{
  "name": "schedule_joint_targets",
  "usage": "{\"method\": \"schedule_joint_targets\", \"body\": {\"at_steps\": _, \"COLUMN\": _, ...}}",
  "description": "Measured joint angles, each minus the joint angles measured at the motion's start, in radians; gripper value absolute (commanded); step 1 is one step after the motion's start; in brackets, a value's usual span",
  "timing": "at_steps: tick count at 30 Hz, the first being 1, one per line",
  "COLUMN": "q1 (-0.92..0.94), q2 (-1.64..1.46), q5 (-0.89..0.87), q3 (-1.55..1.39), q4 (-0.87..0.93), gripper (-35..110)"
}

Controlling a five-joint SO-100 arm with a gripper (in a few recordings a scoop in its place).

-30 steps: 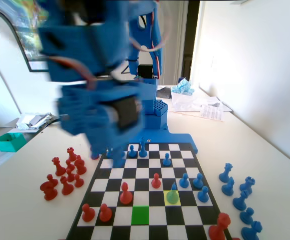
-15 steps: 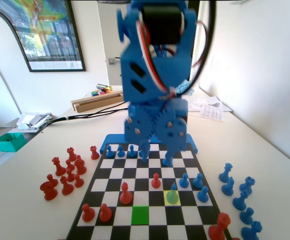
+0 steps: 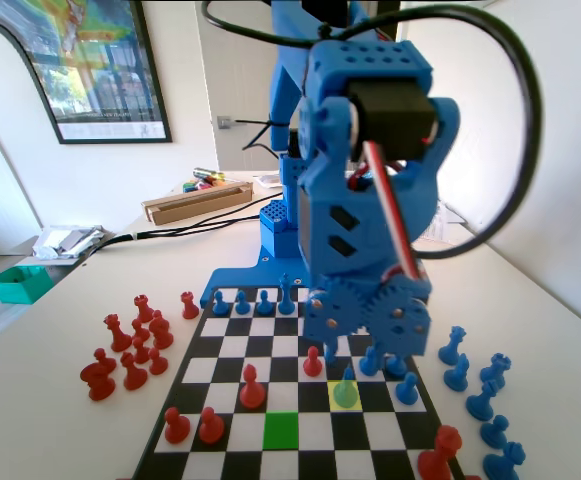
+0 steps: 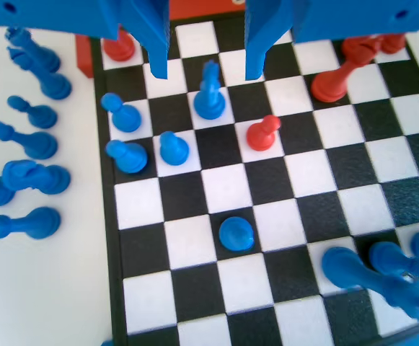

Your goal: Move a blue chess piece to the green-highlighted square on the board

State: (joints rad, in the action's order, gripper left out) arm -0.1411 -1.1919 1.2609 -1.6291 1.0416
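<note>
The blue chess piece (image 3: 346, 388), with its thin pointed tip, stands on the yellow-highlighted square (image 3: 344, 396) of the board (image 3: 232, 347). Two files to its left and one row nearer in the fixed view lies the green-highlighted square (image 3: 281, 428), with nothing on it. My gripper (image 3: 348, 358) hangs open just above and behind the piece. In the wrist view the blue chess piece (image 4: 210, 94) stands upright below the gap of my gripper (image 4: 207, 71), with one jaw on each side and neither touching it.
Blue pawns (image 4: 126, 155) and a red pawn (image 4: 263, 132) stand close around the piece. Red pieces (image 3: 252, 388) sit near the green square. Taken blue pieces (image 3: 480, 390) lie off the board at right in the fixed view and taken red pieces (image 3: 130, 345) at left.
The arm has swung from the far left of the board to the right and towards the camera. It now hangs low over the piece on the yellow square.
</note>
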Motion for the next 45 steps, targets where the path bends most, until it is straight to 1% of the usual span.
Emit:
{"method": "schedule_joint_targets", "body": {"at_steps": 14, "q1": -0.008, "q2": 0.049, "q5": 0.037, "q3": 0.028, "q4": -0.043, "gripper": 13}}
{"method": "schedule_joint_targets", "body": {"at_steps": 20, "q1": 0.026, "q2": 0.072, "q5": 0.055, "q3": 0.026, "q4": -0.067, "gripper": 13}}
{"method": "schedule_joint_targets", "body": {"at_steps": 33, "q1": 0.028, "q2": 0.086, "q5": 0.077, "q3": 0.014, "q4": -0.095, "gripper": 12}}
{"method": "schedule_joint_targets", "body": {"at_steps": 39, "q1": 0.029, "q2": 0.086, "q5": 0.077, "q3": -0.002, "q4": -0.087, "gripper": 10}}
{"method": "schedule_joint_targets", "body": {"at_steps": 45, "q1": 0.028, "q2": 0.086, "q5": 0.081, "q3": -0.02, "q4": -0.091, "gripper": 5}}
